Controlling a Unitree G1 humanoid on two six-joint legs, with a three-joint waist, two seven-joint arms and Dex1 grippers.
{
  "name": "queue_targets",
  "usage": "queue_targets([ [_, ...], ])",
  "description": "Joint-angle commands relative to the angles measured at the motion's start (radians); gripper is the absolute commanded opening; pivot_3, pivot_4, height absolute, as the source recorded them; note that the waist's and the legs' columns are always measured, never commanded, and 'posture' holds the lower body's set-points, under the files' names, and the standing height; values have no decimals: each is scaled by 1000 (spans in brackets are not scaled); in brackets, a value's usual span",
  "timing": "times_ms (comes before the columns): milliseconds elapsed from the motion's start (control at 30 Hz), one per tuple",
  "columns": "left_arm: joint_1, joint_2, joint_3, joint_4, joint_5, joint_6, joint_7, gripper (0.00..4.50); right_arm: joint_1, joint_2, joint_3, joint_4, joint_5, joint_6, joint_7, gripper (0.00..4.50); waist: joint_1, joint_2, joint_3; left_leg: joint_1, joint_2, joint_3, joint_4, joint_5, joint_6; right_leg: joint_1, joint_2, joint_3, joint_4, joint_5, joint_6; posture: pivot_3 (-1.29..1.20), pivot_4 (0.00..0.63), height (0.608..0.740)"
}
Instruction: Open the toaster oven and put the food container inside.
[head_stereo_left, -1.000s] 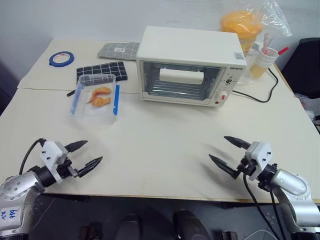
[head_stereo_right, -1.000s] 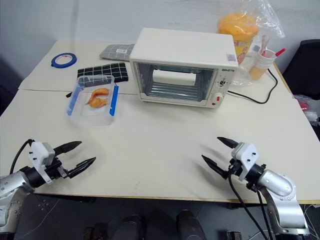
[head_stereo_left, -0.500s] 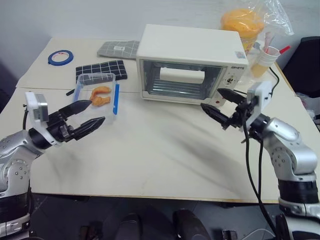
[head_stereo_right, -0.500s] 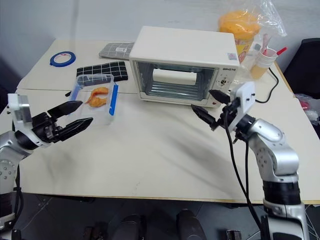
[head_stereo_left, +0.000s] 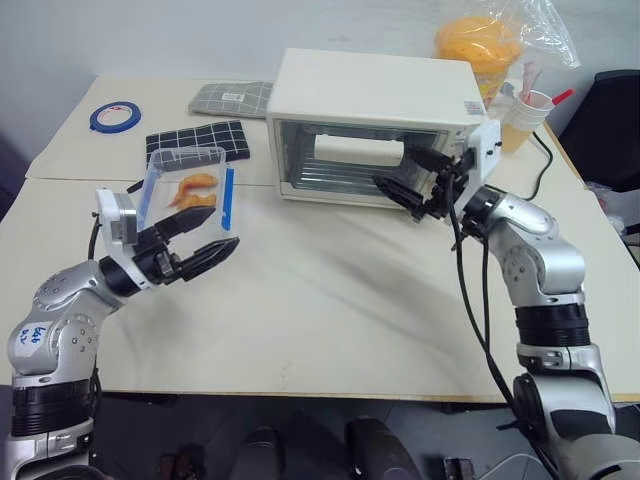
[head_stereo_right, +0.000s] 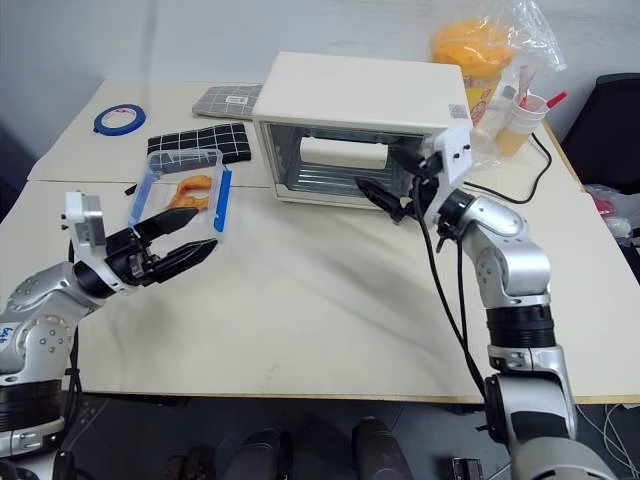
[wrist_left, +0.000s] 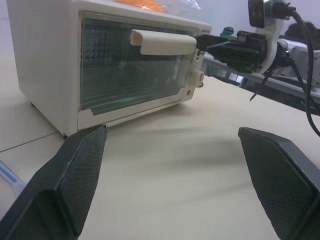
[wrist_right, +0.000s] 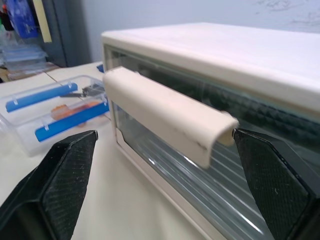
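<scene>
Oven door shut; toaster oven (head_stereo_left: 375, 125) sits at the back middle of the table (head_stereo_left: 330, 300), handle (wrist_right: 167, 115) across the top of the glass. Right gripper (head_stereo_left: 410, 180) hangs just in front of that handle, jaws spread wide, holding nothing. You should take the handle at its middle and pull down; it looks rigid, and the oven seems light enough to skid, so pull gently. Food container (head_stereo_left: 185, 195) stands to the left of the oven, close beside it. Left gripper (head_stereo_left: 205, 245) hovers near it, jaws also apart and empty. Thin clear plastic, probably light and a bit slippery; grasp its rim or a blue clip (head_stereo_left: 229, 197), keep it level.
</scene>
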Motion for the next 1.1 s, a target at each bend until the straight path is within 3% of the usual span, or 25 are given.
queue_targets([
  [33, -4, -5, 1, -2, 12, -12, 9, 4433, -2, 0, 19, -86, 25, 19, 47, 4500, -3, 0, 0, -1, 0, 0, 0, 0, 0, 0, 0, 0, 0, 0, 0, 0, 150, 740],
  [267, -60, -13, -10, 35, 30, -15, 22, 4433, 96, -28, 21, -226, 53, 99, 73, 4500, -7, 0, 0, -9, 0, -1, 3, 1, -1, -9, 0, -1, 6, 0, 0, 0, 150, 740],
  [367, -171, -19, -5, 120, 15, -6, 17, 4433, 206, -75, 40, -323, 26, 44, 130, 4500, 0, 0, 0, -11, 0, -1, 4, 1, -2, -12, 1, -1, 9, 0, 0, 0, 150, 740],
  [533, -315, -45, -15, 255, 39, -44, -6, 2988, 305, -138, 90, -346, -73, -61, 181, 4500, -3, 0, 0, -12, -2, 0, 5, 1, -1, -14, 1, 1, 10, 0, 0, 0, 150, 740],
  [867, -671, -216, -217, 772, 365, -362, 22, 69, 310, -118, 88, -307, -132, -151, 150, 4500, -1, 0, 0, -12, -3, 1, 7, 2, -1, -15, 2, 0, 11, 0, 0, 0, 150, 740],
  [1000, -728, -228, -257, 919, 453, -458, 11, 31, 353, -133, 62, -338, -134, -155, 128, 4500, -4, 0, 0, -12, -3, 1, 6, 2, -1, -17, 2, 0, 13, 0, 0, 0, 150, 740],
  [1100, -731, -218, -284, 926, 480, -474, -61, 31, 472, -162, 8, -406, -134, -154, 103, 4500, 4, 0, 0, -12, -3, 1, 5, 2, -1, -17, 2, 0, 13, 0, 0, 0, 150, 740],
])
